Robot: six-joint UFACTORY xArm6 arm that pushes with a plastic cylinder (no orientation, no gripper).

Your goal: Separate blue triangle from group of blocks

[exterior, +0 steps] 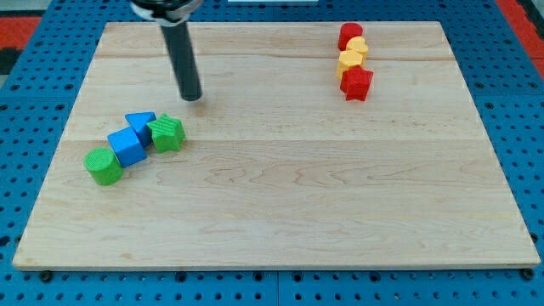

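The blue triangle (141, 121) lies at the view's left in a tight group, touching a blue cube (127, 146) below-left of it and a green star-shaped block (167, 134) to its right. A green round block (104, 166) sits at the lower-left end of the group, against the blue cube. My tip (192, 96) rests on the board above and to the right of the group, apart from the blue triangle and the green star.
At the view's top right a second cluster stands in a column: a red block (349, 35), a yellow block (356, 48), another yellow block (349, 62) and a red star-shaped block (357, 83). The wooden board (280, 195) lies on a blue pegboard.
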